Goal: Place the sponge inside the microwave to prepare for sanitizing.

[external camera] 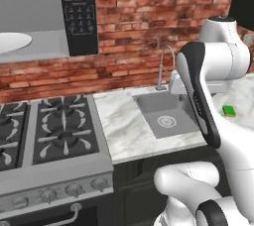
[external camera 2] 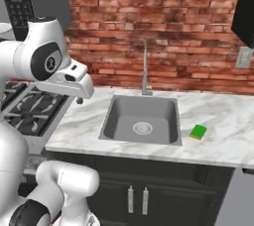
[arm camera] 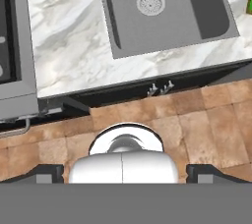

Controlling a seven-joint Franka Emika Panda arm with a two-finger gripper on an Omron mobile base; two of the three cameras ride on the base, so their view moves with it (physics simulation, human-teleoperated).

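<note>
Your gripper [arm camera: 126, 171] is hanging w/ fingers spread wide, holding nothing, above the floor in front of the counter. The sponge [external camera 2: 198, 132] is sitting on the counter just right of the sink [external camera 2: 141, 119], so you're needing to reach fwd & right; the microwave [external camera: 47, 14] is up left, door open.

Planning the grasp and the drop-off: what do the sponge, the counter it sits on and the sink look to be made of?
Sponge: a bright green matte block with a yellowish underside, probably soft foam. Counter: white stone with grey veining, likely polished marble and slick. Sink: even matte grey with a round metal drain, probably brushed steel, though the render leaves that open.
</note>
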